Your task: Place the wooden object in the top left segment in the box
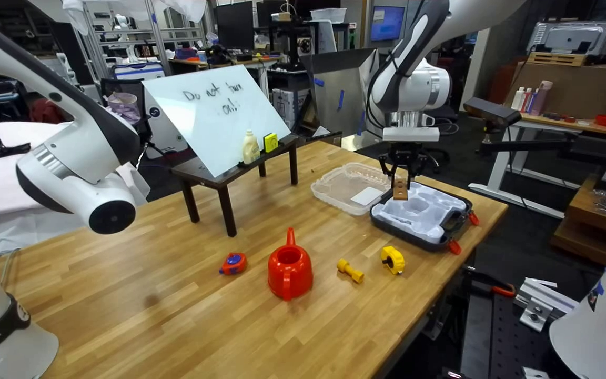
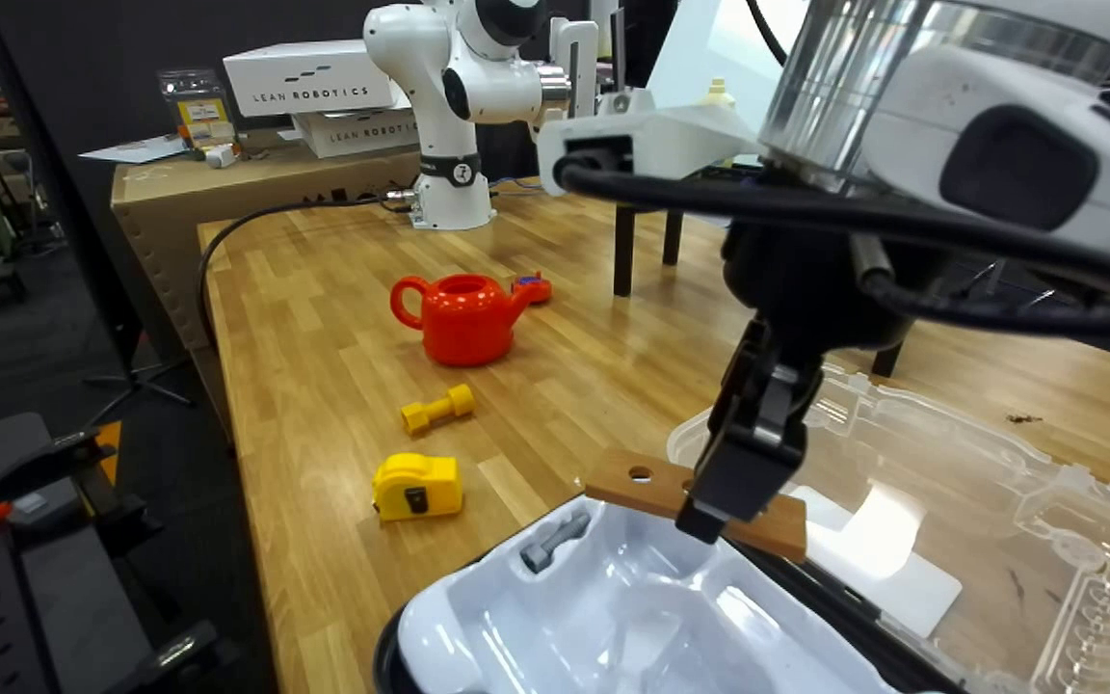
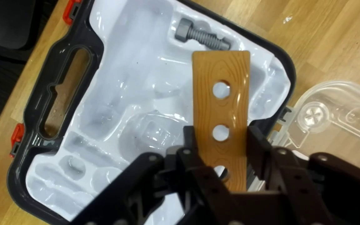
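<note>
One box [image 2: 555, 617] nearest in exterior view, uncovered; grey bolt [image 2: 553, 543] in slot along far left side. Next, wooden block [image 3: 220, 111], over box's far right side, seemingly not touching it. Claw [image 3: 222, 139] clamped mid-length on both long edges, jaws parted by block's width only. Judged light, stiff, sturdy; glossy face may slip, edge hold suitable. Beyond, on worktop [image 2: 314, 386]: yellow dumbbell-shaped piece [image 2: 437, 409], red spouted pot [image 2: 467, 323].

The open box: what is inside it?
A grey bolt lies in one compartment of the box. In the wrist view, the wooden block and the pincer holding it hide other parts.
</note>
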Robot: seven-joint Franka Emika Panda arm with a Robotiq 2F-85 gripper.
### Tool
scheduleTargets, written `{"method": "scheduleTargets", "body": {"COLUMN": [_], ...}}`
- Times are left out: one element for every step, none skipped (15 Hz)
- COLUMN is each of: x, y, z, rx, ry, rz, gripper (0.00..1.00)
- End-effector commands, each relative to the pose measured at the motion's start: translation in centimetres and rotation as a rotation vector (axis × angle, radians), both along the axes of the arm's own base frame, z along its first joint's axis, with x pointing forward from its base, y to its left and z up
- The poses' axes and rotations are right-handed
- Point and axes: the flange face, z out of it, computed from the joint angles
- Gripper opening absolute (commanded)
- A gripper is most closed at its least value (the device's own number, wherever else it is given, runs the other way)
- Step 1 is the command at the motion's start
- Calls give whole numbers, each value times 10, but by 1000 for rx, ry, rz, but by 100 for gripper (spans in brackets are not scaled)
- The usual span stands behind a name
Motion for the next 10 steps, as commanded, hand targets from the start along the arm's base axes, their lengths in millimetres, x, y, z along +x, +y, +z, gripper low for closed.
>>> {"method": "scheduleTargets", "body": {"x": [0, 0, 0, 0, 0, 0, 0, 3, 8, 12], "y": [0, 0, 0, 0, 0, 0, 0, -2, -6, -11], "z": [0, 0, 0, 0, 0, 0, 0, 0, -1, -2], "rx": [0, 0, 0, 0, 0, 0, 0, -10, -1, -2], "ry": [1, 1, 1, 1, 1, 1, 1, 6, -3, -7], "rz": [0, 0, 0, 0, 0, 0, 0, -9, -30, -56], "gripper": [43, 43, 43, 43, 43, 43, 43, 18, 18, 18]}}
